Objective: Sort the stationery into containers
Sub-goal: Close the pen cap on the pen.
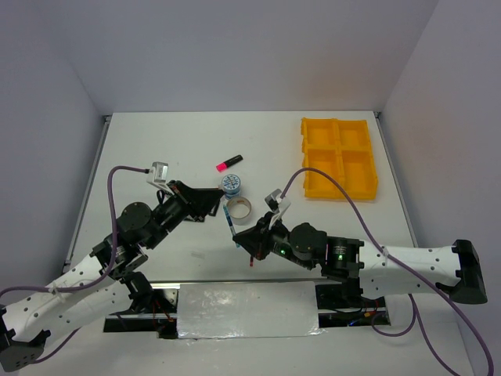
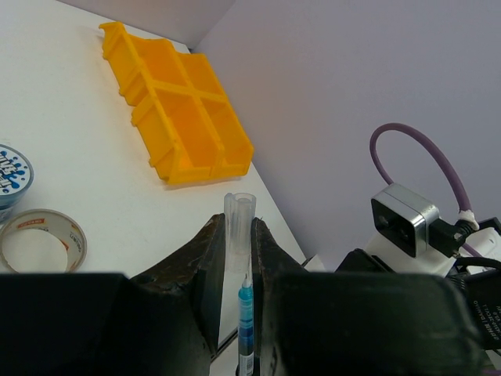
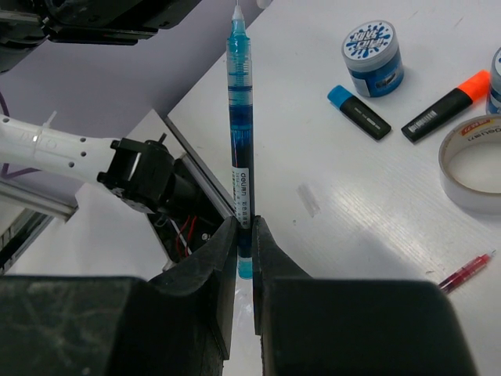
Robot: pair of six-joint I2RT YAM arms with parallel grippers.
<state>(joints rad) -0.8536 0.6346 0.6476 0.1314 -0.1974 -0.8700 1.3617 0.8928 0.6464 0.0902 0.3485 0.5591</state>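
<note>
We seem mid-capping; left pincer (image 2: 236, 225) nips the clear cap (image 2: 239, 205); right pincer (image 3: 243, 227) clamps the blue pen (image 3: 239, 117); next, seat its tip squarely in the cap ahead.

Tray (image 1: 338, 148) far right, lidded jar (image 1: 232, 185) at centre, tape ring (image 1: 239, 209) just before it, highlighter (image 1: 229, 163) behind

Stuff you can't properly see: the left wrist cam chops the blue-white round jar at 9 o'clock and clips the silver tape ring (image 2: 74, 239) there too. The slim blue see-through pen (image 2: 246, 313) drops off at 6 o'clock, and I can't tell where the clear plastic cap (image 2: 239, 215) in the left gripper (image 2: 239, 227) ends. On the right wrist cam, the pen's back end shows past the right gripper's fingertips, the ring runs off at 3 o'clock, and a second blue-white jar (image 3: 496, 70) is just a sliver there.
</note>
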